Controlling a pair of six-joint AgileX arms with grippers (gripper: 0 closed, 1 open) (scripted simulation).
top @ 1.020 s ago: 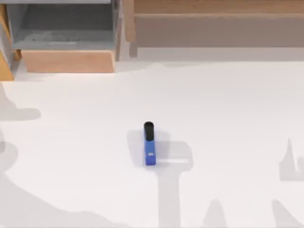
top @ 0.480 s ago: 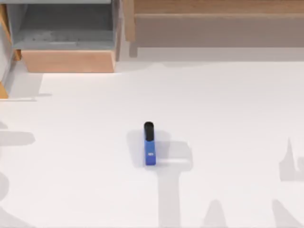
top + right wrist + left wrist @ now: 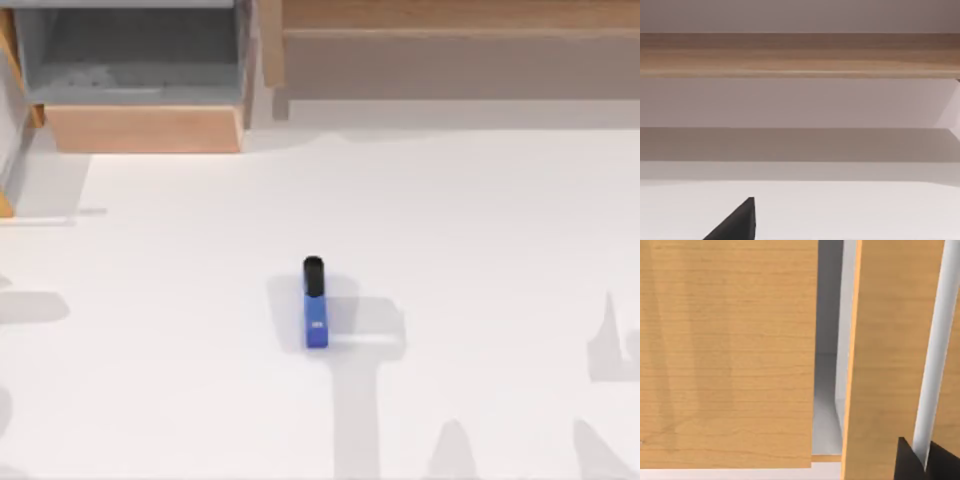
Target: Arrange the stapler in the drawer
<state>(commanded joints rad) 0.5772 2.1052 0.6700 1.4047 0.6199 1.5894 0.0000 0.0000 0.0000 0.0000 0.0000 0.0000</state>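
One white table (image 3: 480,250) carries everything. At its far edge runs a long wood-and-grey shelf unit (image 3: 450,50); left of that the drawer (image 3: 140,128) stands pulled open. Well apart, mid-table, lies the stapler (image 3: 315,305), black end toward the drawer, its tiny white mark unreadable. Whether either gripper is open or closed I cannot tell.

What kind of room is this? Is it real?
It looks like a computer-made office desk, not a real room: a plain white table with a blue stapler, an open wooden drawer and a long shelf unit.
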